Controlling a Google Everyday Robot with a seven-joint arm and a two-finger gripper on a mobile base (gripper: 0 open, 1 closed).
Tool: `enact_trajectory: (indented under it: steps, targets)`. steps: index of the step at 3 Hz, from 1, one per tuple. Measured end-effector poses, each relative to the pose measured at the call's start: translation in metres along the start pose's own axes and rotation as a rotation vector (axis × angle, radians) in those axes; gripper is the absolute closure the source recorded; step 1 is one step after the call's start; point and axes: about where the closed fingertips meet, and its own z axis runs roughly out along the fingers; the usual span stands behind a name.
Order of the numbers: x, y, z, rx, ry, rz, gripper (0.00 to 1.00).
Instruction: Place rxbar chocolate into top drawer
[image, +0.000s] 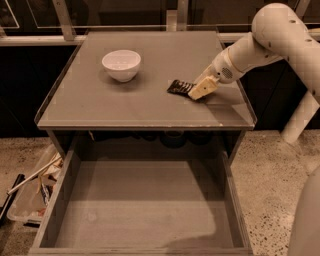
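The rxbar chocolate (180, 87), a dark flat bar, lies on the grey tabletop (125, 107) right of centre. My gripper (202, 89) comes in from the right on a white arm and sits low at the bar's right end, touching or overlapping it. The top drawer (145, 200) is pulled wide open below the table's front edge, and its flat bottom is bare.
A white bowl (121, 64) stands on the tabletop at the back left. A clear bin of clutter (30, 195) sits on the speckled floor left of the drawer. The robot's white body (305, 215) fills the lower right. A railing runs behind the table.
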Motion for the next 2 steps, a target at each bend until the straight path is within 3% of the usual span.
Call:
enact_trajectory:
  steps: [2]
  targets:
    - [-0.004, 0.025, -0.064, 0.020, -0.097, -0.054, 1.00]
